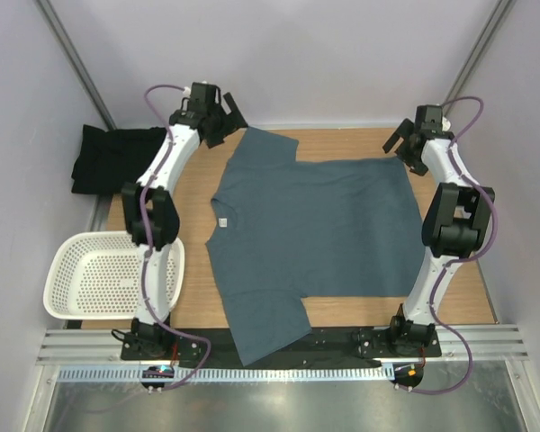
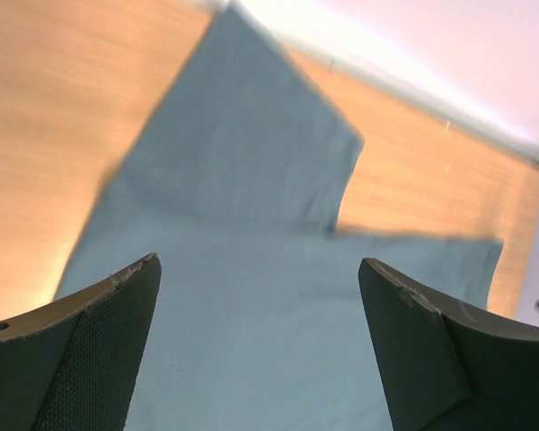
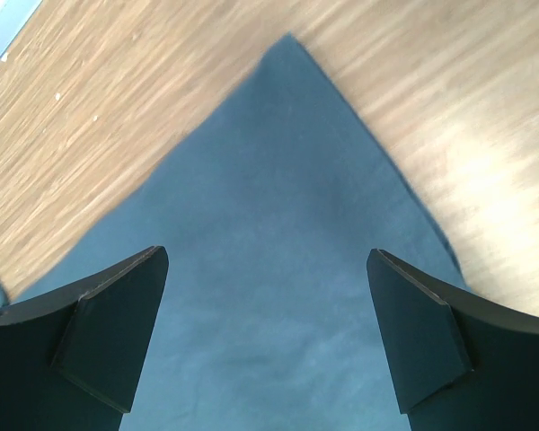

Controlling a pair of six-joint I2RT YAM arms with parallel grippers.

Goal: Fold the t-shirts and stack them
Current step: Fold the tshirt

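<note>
Blue-grey t-shirt (image 1: 315,225): spread flat on the wooden table (image 1: 459,288), neck towards the left arm.
Black t-shirt (image 1: 117,157): folded at the far left.
Left gripper (image 1: 223,126): jaws apart, over the far sleeve.
Right gripper (image 1: 405,151): jaws apart, over the far hem corner.

Blue-grey t-shirt (image 1: 315,225): plain slate, with a small white neck label (image 1: 223,223). Black t-shirt (image 1: 112,157), far left: plain. Basket (image 1: 58,270), near left: white, dotted with holes. Table (image 1: 472,288): light tan wood grain. Left arm (image 1: 166,162) and right arm (image 1: 452,166): white links, black joints.
</note>
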